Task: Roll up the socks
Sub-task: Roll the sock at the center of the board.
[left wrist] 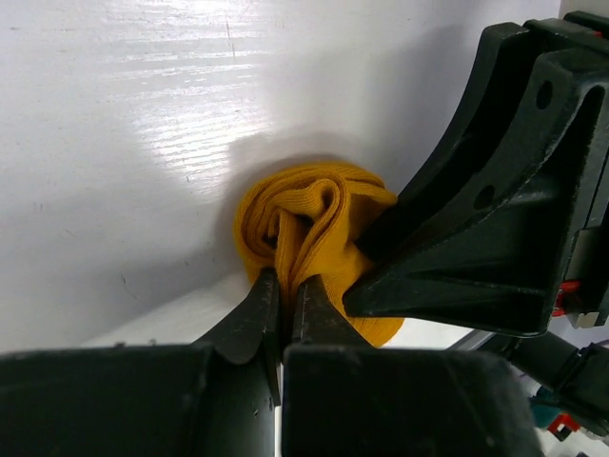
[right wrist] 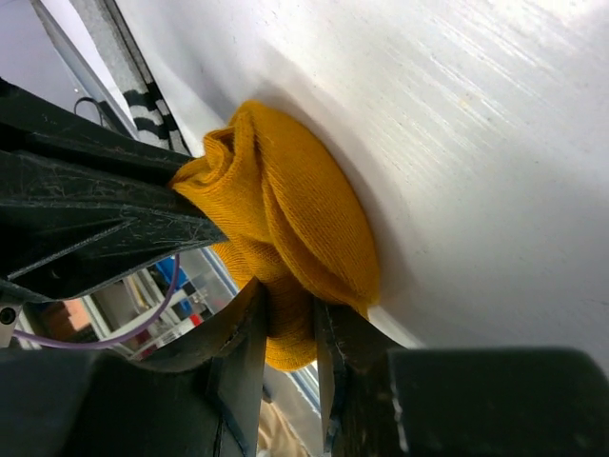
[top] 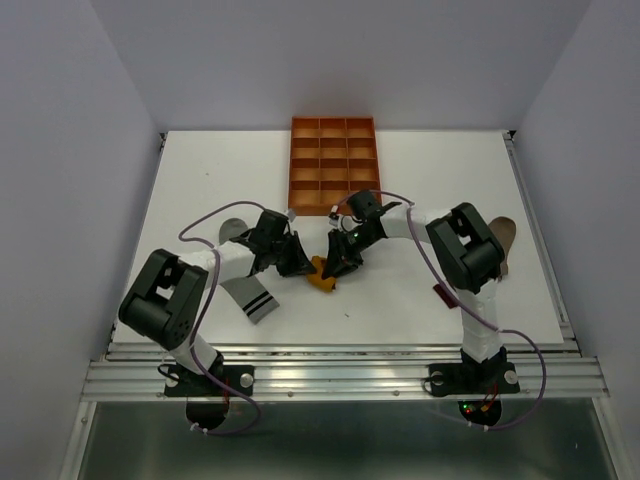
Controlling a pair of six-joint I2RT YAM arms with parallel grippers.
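Clamping the rolled mustard sock (left wrist: 306,217): left end effector (left wrist: 285,286) (jaws almost touching) and right end effector (right wrist: 288,307).

An orange compartmented tray (top: 333,165) lies flat on the white table (top: 440,170), at the middle of its far side, its cells in three columns. Well nearer than the tray, a ribbed metal rail (top: 340,378) runs along the table's front edge.
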